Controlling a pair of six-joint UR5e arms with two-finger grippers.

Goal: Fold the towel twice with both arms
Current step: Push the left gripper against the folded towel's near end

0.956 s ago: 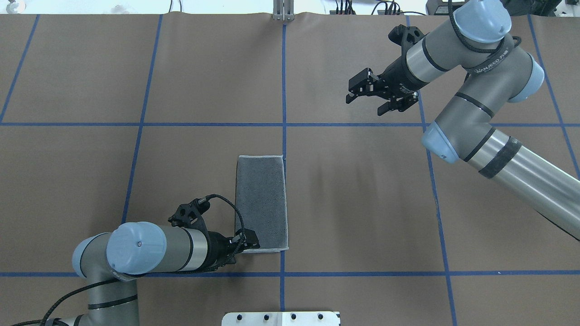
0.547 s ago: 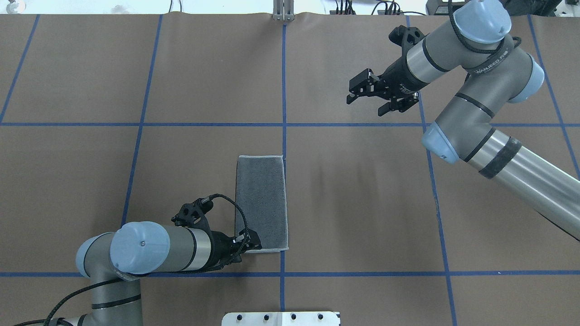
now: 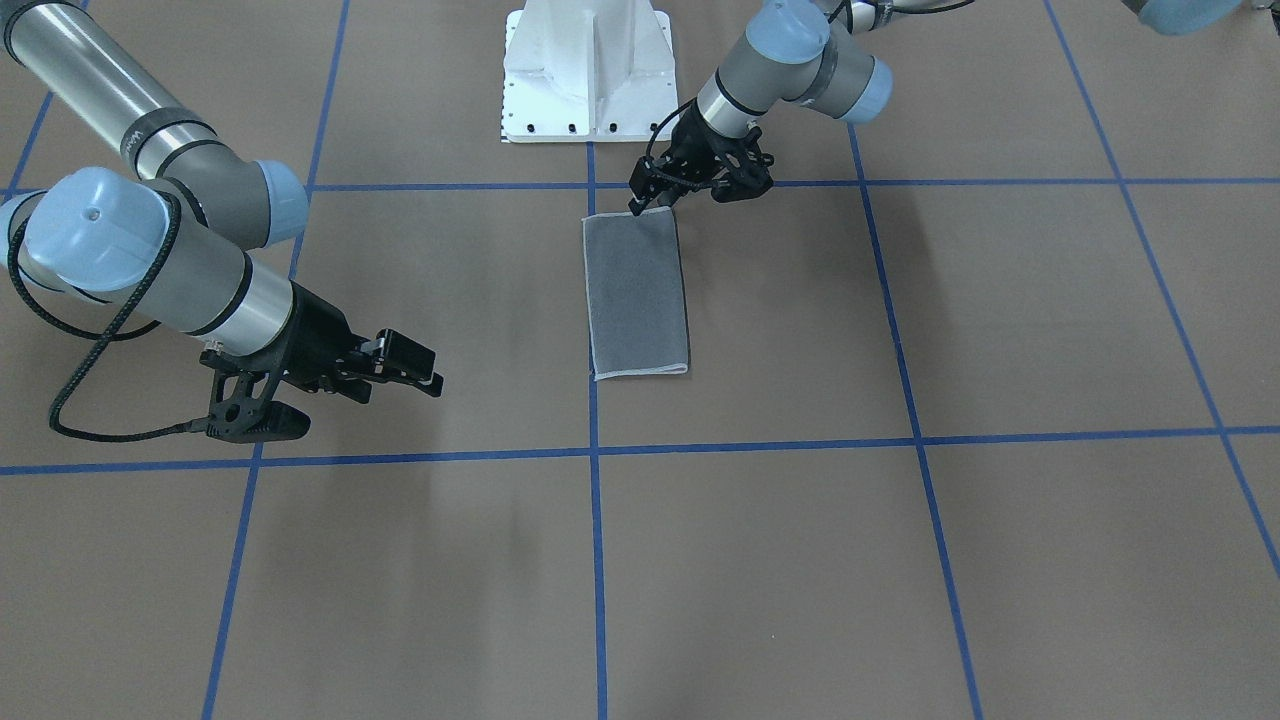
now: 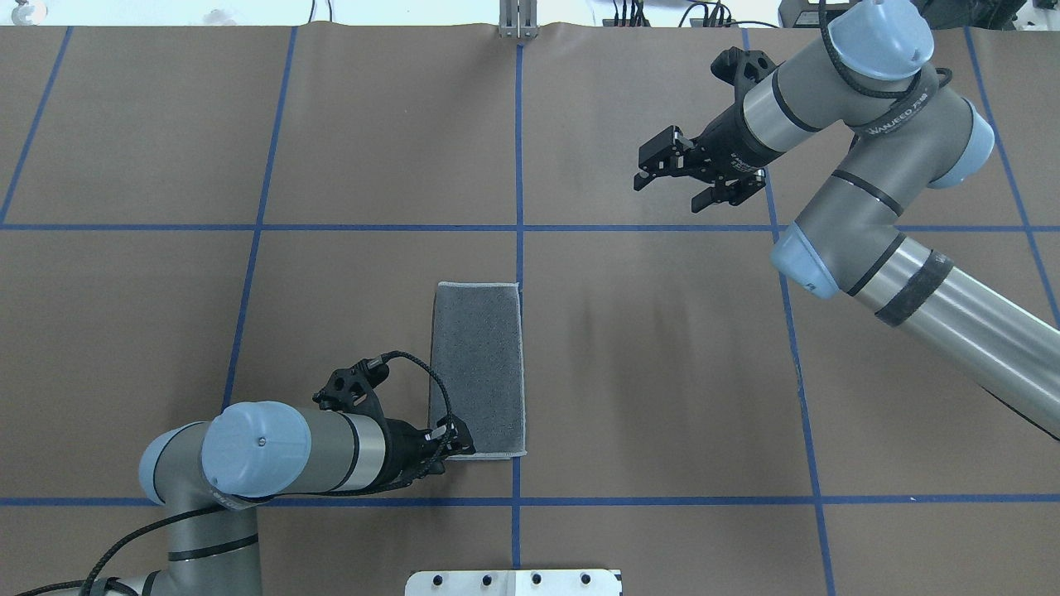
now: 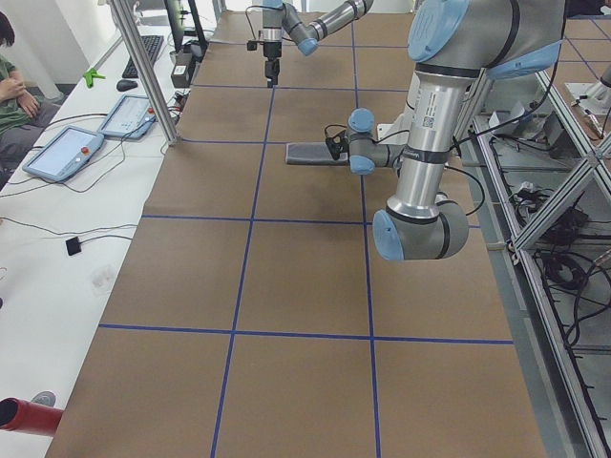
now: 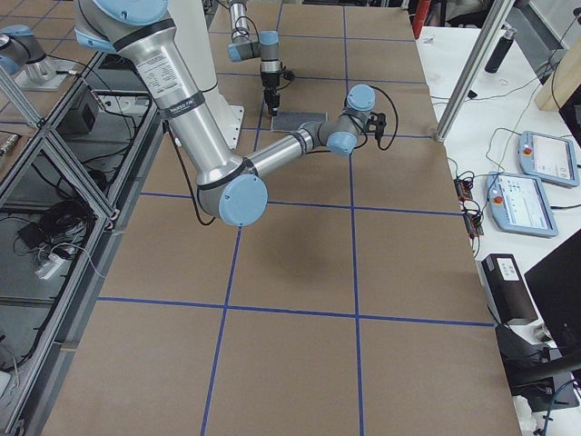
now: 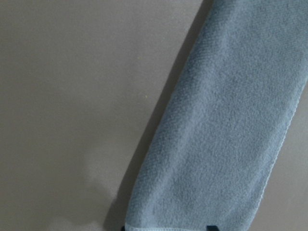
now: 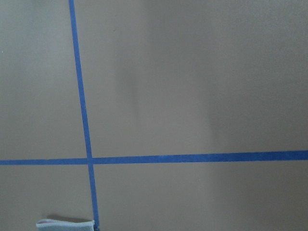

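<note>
The towel (image 4: 479,368) lies flat on the brown table as a narrow strip, grey face up, with light edging; no pink shows. It also shows in the front view (image 3: 637,295) and the left wrist view (image 7: 226,134). My left gripper (image 4: 461,444) is low at the towel's near left corner, also seen in the front view (image 3: 650,200). In the left wrist view two fingertips sit apart at the towel's short edge, so it is open. My right gripper (image 4: 669,192) is open and empty, raised far off at the back right, also in the front view (image 3: 425,372).
Blue tape lines (image 4: 518,165) grid the brown table cover. The white pedestal base (image 3: 585,70) stands just in front of the towel's near end. A metal post (image 4: 517,21) stands at the far edge. Teach pendants (image 5: 62,153) lie on the side table in the left view.
My left arm has shifted slightly right and its gripper has settled a little toward the towel's near corner. The right arm and the towel have hardly moved.
</note>
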